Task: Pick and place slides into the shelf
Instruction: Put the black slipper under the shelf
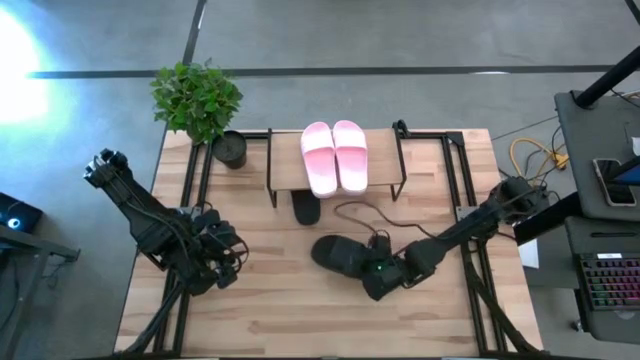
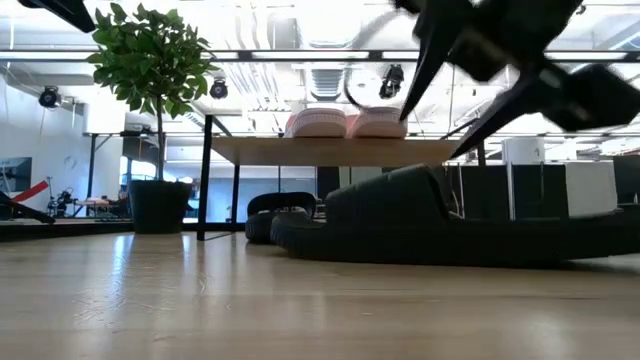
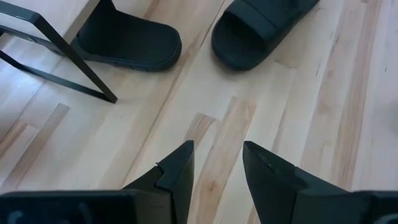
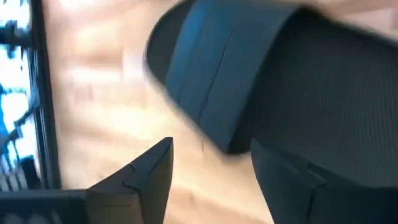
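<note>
A light pink pair of slides lies side by side on the shelf's wooden top; the pair also shows in the low view. One black slide lies on the table, partly under the shelf's near edge. The other black slide lies flat on the table nearer the front, also seen in the low view. My right gripper is open, above and beside this slide, with the strap ahead of the fingers. My left gripper is open and empty at the table's left.
A potted plant stands at the table's far left corner. A dark cable of the right arm loops out beside it. Black frame rails run along both table sides. Bare wood lies at the front.
</note>
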Robot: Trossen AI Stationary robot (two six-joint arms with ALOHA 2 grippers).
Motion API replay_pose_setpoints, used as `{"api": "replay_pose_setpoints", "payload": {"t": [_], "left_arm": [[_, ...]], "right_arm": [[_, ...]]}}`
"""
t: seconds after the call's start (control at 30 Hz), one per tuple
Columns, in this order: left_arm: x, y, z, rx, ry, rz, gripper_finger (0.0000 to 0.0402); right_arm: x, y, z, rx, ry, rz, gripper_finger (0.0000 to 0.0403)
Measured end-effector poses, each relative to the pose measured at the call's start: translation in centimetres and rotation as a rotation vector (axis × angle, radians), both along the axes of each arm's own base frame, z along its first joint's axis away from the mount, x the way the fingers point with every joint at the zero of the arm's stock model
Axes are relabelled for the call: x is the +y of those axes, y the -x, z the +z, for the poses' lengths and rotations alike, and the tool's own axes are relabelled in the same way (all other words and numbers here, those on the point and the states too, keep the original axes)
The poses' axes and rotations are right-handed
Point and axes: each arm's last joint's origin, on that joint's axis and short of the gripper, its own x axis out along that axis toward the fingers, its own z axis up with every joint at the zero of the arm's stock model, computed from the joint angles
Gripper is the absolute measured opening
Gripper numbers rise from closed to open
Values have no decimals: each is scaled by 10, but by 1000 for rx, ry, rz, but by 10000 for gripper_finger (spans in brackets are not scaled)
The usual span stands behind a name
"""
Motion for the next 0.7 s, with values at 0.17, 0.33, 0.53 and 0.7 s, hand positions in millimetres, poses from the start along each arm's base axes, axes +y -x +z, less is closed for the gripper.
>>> {"api": "replay_pose_setpoints", "payload": {"t": [0.17,0.33,0.53,0.7], "left_arm": [[0,0,0,-7,-8,4,123],[1,-1,0,-24,-26,15,123],[1,-1,1,-26,-25,17,123],[1,-1,0,-27,-22,22,123]], "right_arm": [[12,6,26,57,250,350,215],[21,3,57,202,713,893,206],[20,-5,50,443,1065,1419,215],[14,-5,23,596,1158,1653,230]]}}
